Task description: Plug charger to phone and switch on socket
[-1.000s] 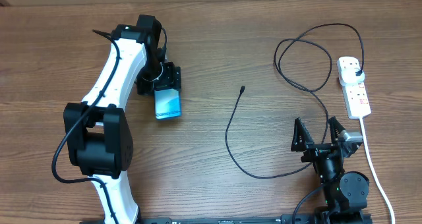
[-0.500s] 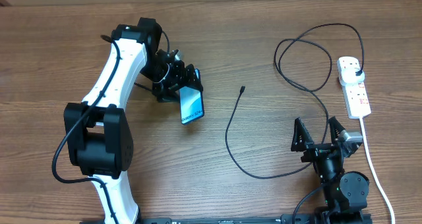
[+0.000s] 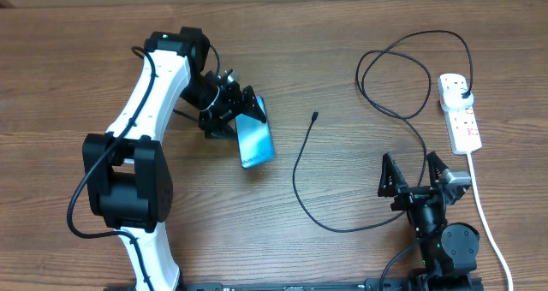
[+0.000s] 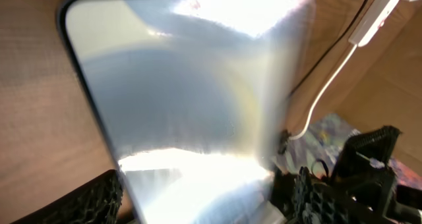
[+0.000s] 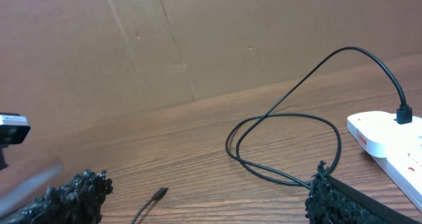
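**Phone in left claw, charger tip loose**

Wooden counter (image 3: 342, 34). Left claw (image 3: 242, 120) is clamped on the phone (image 3: 256, 142), screen up, around 9 o'clock. Right claw (image 3: 416, 173) sits spread wide at 5. Socket (image 3: 459, 113) lies at 3, charger (image 3: 295, 167) plugged into its 12 o'clock end, tip off at the phone's 2.

Lighting: even, bright, soft shadows in overhead view. Left wrist view: slim black-edged phone (image 4: 191, 99) blurred, screen washed by glare.
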`<state>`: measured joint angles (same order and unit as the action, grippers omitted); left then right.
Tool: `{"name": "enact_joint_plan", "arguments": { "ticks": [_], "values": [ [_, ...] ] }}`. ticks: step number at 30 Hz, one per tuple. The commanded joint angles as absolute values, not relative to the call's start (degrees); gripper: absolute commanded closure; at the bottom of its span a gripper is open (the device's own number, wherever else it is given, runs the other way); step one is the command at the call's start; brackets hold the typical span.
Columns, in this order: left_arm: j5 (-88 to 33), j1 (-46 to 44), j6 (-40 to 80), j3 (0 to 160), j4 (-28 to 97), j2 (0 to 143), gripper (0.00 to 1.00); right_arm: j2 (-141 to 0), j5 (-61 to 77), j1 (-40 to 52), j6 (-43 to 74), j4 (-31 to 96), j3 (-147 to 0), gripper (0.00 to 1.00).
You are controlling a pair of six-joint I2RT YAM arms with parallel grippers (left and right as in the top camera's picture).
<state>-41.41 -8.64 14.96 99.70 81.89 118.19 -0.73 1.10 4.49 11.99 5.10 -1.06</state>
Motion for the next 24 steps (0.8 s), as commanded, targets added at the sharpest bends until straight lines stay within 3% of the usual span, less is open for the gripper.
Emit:
{"name": "enact_joint_plan", "arguments": {
  "ticks": [1, 13, 24],
  "values": [
    [-43.5, -8.6, 15.5, 101.4, 82.2, 117.7, 0.16, -0.2, 1.1, 4.2, 12.2, 4.7, -0.4, 0.0],
    [-41.0, -8.6, 19.8, 101.4, 80.4, 117.7, 0.18, -0.2, 1.1, 4.2, 12.2, 4.7, -0.4, 0.0],
    [-16.0, -13.2, 36.1, 101.4, 74.9, 117.7, 0.17, -0.2, 1.1, 4.2, 12.2, 4.7, -0.4, 0.0]
  ]
}}
